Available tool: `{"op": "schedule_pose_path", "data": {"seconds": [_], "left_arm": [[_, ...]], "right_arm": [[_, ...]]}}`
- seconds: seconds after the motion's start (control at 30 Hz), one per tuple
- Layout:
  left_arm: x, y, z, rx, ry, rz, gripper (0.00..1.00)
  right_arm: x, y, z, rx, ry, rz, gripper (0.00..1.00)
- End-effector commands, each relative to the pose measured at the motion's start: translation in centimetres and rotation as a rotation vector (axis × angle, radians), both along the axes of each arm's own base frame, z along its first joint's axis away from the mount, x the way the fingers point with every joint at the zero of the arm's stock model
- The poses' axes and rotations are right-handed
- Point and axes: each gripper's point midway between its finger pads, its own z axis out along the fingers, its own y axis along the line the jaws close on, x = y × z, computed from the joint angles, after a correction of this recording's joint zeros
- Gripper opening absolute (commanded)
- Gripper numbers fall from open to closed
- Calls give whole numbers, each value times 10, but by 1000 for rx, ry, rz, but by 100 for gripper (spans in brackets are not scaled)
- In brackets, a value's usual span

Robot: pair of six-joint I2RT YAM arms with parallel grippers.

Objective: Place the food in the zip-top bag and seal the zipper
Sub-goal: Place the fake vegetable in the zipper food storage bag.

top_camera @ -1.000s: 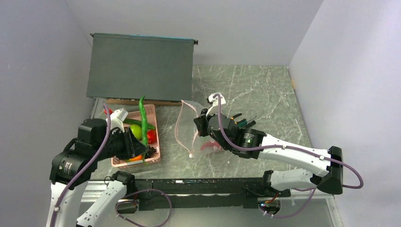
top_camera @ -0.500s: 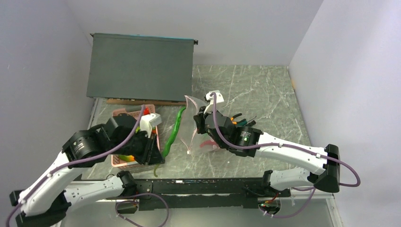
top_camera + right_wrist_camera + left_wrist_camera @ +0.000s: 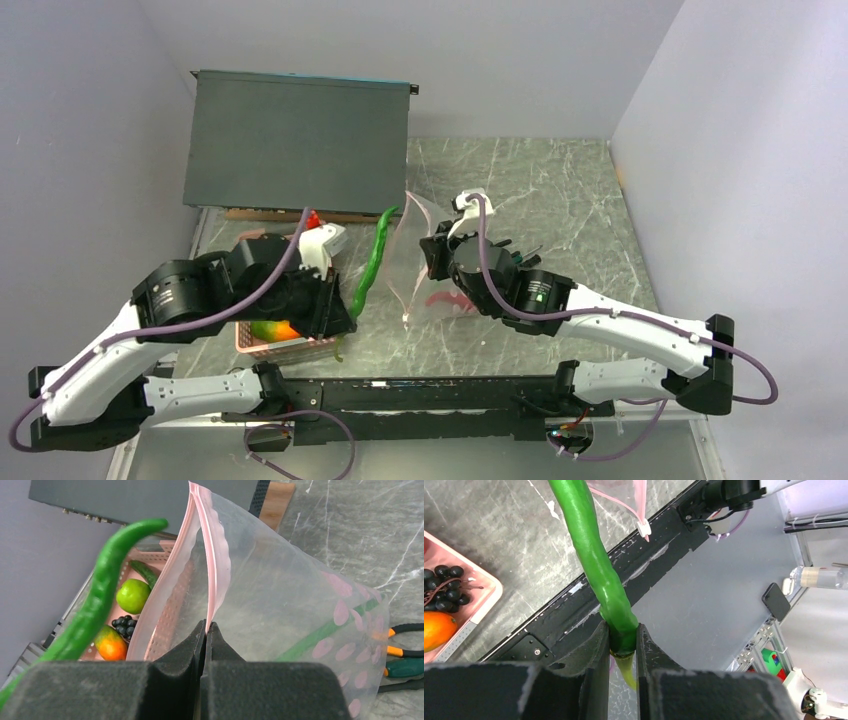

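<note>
My left gripper (image 3: 623,630) is shut on the stem end of a long green pod (image 3: 589,550). In the top view the pod (image 3: 372,262) rises from that gripper (image 3: 340,320) toward the zip-top bag (image 3: 410,262). Its tip stands just left of the bag's mouth, outside it. My right gripper (image 3: 206,625) is shut on the pink zipper (image 3: 217,565) and holds one lip of the clear bag (image 3: 280,595) up, so the mouth gapes. A green apple (image 3: 132,595), grape bunch (image 3: 122,623) and mango (image 3: 111,645) lie in the pink basket (image 3: 165,555).
A dark grey box (image 3: 295,140) fills the back left, with the pink basket (image 3: 262,345) in front of it under my left arm. Orange- and green-handled pliers (image 3: 405,665) lie right of the bag. Walls close in on both sides.
My left arm lifted the green pod out of the basket and swung it right, up to the bag's mouth. My right gripper raised the bag's lip and shifted slightly back and right.
</note>
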Motion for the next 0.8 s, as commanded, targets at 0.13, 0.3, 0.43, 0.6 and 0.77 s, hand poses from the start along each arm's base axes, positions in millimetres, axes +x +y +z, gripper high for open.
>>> {"op": "schedule_pose_path", "data": {"seconds": [0.13,0.3,0.43,0.6,0.77], "left_arm": [[-4,-2,28,-24,-24,-45,0],[-12,-15,22,-5,7,-142,0],[-16,-20,1,56,58,-185,0],[-19,-25,-13,110,121,-196,0],[-20,-44,-17,107,227,-185,0]], "right_arm": [[6,-19,5,0,-14,-64,0],[12,-24,4,-3,-14,-74,0],[15,-33,7,-10,-29,-96,0],[14,-34,12,-26,-61,-78,0],[-1,-14,15,-52,-123,54,0]]}}
